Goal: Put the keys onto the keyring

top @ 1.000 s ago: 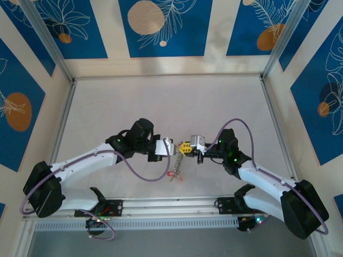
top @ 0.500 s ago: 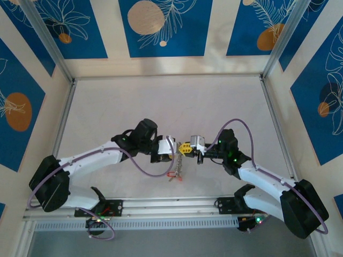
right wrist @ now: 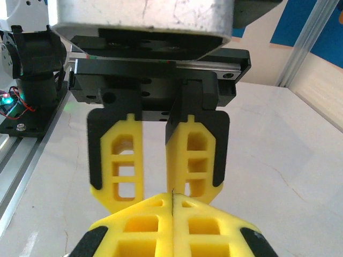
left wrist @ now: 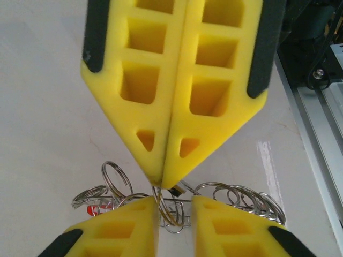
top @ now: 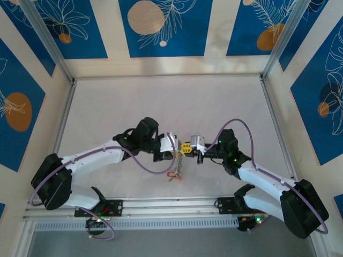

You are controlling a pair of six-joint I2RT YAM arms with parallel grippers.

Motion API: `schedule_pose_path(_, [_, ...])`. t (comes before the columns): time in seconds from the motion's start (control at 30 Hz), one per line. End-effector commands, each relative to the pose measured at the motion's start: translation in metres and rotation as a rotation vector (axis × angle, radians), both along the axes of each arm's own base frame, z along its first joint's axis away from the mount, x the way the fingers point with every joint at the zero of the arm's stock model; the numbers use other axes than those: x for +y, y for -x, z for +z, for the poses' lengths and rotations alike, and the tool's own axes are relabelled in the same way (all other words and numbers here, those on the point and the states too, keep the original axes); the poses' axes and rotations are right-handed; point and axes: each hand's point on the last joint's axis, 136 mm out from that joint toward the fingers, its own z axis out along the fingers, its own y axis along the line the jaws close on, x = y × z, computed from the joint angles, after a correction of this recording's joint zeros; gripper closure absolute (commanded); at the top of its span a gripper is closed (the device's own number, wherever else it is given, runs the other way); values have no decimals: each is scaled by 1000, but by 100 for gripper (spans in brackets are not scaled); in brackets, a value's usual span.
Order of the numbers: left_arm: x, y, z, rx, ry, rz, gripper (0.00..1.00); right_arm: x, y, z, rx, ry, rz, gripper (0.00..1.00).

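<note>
Metal keyring [left wrist: 170, 220] in right tool [left wrist: 162, 181]

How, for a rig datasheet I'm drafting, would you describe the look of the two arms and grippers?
The left arm and right arm have white link shells, black joints with small green lights, and a looping purple cable each. The left gripper and right gripper carry yellow wedge-shaped fingers with rectangular cut-outs and black outer strips.

keyring [left wrist: 166, 211] fringed with silver loops [left wrist: 115, 179] — red keys [top: 172, 174] at one end.
</note>
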Motion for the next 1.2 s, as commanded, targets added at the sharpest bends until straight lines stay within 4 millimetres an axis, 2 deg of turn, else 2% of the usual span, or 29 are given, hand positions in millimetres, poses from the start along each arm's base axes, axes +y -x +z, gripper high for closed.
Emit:
schedule_pose_path(0.0, [-5,-8,10,-15,29,8,90,0,1,5,-17,-17,3,100])
schedule_pose_path(0.1, [-2,-10,9,-40,18,17,100,-1,2,3,-12,-10,-2,100])
schedule_pose_path(0.37, [8,-19,9,-121,-10,71,100,-9,-3,-6,34,22,-73,100])
schedule_pose_path(0.6, [10,-14,17,-164,18,41,100,-16,-5,-26,150,59,-113,100])
schedule_pose_path(0.73, [10,-6,22,-171,30,-2,100,-15,-9,-27,175,58,-126,95])
schedule_pose_path(0.9, [12,-2,25,-186,12,-32,100,-17,-18,-23,148,63,-170,82])
schedule_pose_path(1.17, [15,1,33,-205,13,-52,100,-12,2,3,22,10,-50,69])
